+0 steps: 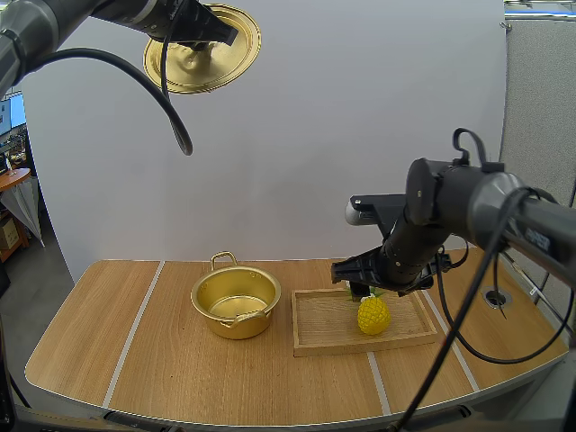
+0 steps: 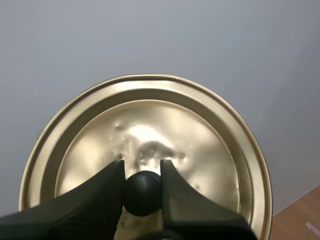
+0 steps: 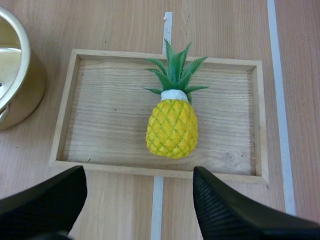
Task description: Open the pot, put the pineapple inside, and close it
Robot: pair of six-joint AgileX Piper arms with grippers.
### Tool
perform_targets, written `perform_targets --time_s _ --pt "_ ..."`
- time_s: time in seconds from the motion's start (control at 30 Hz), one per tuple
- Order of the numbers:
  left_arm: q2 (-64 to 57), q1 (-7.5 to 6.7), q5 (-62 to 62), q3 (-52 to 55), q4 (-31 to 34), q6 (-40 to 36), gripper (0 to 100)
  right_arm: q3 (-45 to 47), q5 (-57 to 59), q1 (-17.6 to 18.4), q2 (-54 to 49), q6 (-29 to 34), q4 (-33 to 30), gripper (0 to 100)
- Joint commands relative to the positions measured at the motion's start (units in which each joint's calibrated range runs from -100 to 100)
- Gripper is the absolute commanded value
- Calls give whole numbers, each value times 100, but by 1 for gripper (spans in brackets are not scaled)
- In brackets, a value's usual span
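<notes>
Pineapple [image 3: 172,127] lies in the tray [image 3: 70,100], right of the open pot [image 1: 236,301]. Right gripper [image 3: 137,176] hangs spread over the tray; best to drop straight and pinch the yellow body, not the leaves. Left gripper [image 2: 142,169] clasps the lid [image 2: 200,150] by its knob [image 2: 143,192], high up.

My left gripper [image 2: 142,167] had two matte black fingers [image 2: 100,200], broad at the root and tapering to blunt tips, with fine ribs cut across their inner faces. My right gripper [image 3: 139,174] was built alike, its fingers showing the same close ribbing on the inward side. Behind that gripper, my right arm [image 1: 468,202] was dark grey with a dull metallic sheen, made of rounded tubular links and a round joint housing. A pale silver-grey cap [image 1: 355,213] sat just above the gripper, and small white lettering [image 1: 538,238] marked the link farther back. My left arm [image 1: 36,22] was the same dark grey.
</notes>
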Motion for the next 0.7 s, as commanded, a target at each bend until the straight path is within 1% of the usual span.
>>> perform_targets --time_s 0.0,0.37,0.57,0.67 --pt "-29 -17 -201 -61 -2 -60 0 -37 -224 -20 181 -104 -58 100" --pt "-29 -17 -201 -61 -2 -60 0 -37 -803 -20 741 -104 -233 100" --pt "-29 -17 -201 -61 -2 -60 0 -37 -1097 -20 877 -104 -281 100" --pt "-29 -17 -201 -61 -2 -60 0 -37 -1216 -110 998 -104 -281 100"
